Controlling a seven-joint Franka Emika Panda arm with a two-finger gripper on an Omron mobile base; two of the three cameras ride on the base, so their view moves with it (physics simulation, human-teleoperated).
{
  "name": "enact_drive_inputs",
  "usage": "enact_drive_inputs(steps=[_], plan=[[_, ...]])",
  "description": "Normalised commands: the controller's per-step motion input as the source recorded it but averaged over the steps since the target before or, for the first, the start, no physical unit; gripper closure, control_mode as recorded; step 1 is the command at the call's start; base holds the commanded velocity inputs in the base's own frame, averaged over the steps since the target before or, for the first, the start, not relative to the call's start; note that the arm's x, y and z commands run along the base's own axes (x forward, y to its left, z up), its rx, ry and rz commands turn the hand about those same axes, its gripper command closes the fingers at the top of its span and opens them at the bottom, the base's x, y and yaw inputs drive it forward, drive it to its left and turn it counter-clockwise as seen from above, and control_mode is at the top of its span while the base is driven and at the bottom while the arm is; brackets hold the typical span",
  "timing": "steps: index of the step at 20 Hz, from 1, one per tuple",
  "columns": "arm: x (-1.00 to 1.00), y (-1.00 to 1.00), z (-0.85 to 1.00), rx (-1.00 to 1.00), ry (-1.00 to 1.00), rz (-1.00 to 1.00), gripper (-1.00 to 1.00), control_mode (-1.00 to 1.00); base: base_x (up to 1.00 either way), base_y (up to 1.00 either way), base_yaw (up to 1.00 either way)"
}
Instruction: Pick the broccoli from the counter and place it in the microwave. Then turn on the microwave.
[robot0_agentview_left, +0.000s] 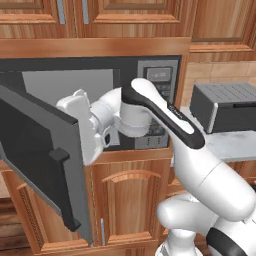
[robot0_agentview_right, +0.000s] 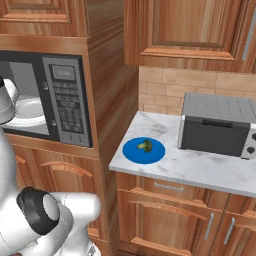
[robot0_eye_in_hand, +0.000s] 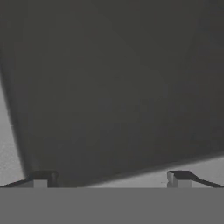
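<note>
Hanging wide apart and empty, the gripper faced the microwave door's inner face, just beside it. Well apart, the broccoli sat on a blue plate near the counter edge.

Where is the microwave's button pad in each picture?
Left base view: the keypad sits upper middle, right of the open door, partly behind the arm.
Right base view: keypad sits at the left, beside the white plate inside.
Hand view: I can't make it out.
Shared landmark: the grey toaster oven.
</note>
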Motion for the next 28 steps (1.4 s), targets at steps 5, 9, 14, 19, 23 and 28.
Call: enact_drive_inputs(steps=[5,9,14,19,23,28], plan=[[-0.16,-0.12,0.0,0.0,-0.14,0.06,-1.0,-1.0,0.0,0.0,0.0],[0.81,-0.68,0.0,-0.17,-0.27,-0.32,-1.0,-1.0,0.0,0.0,0.0],[0.37,-0.69,0.0,-0.19,-0.33,-0.35,-1.0,-1.0,0.0,0.0,0.0],[0.0,-0.83,0.0,-0.19,-0.41,-0.24,-1.0,-1.0,0.0,0.0,0.0],[0.0,-0.96,0.0,-0.21,-0.3,-0.26,-1.0,-1.0,0.0,0.0,0.0],[0.01,-0.89,0.0,-0.23,-0.24,-0.31,-1.0,-1.0,0.0,0.0,0.0]])
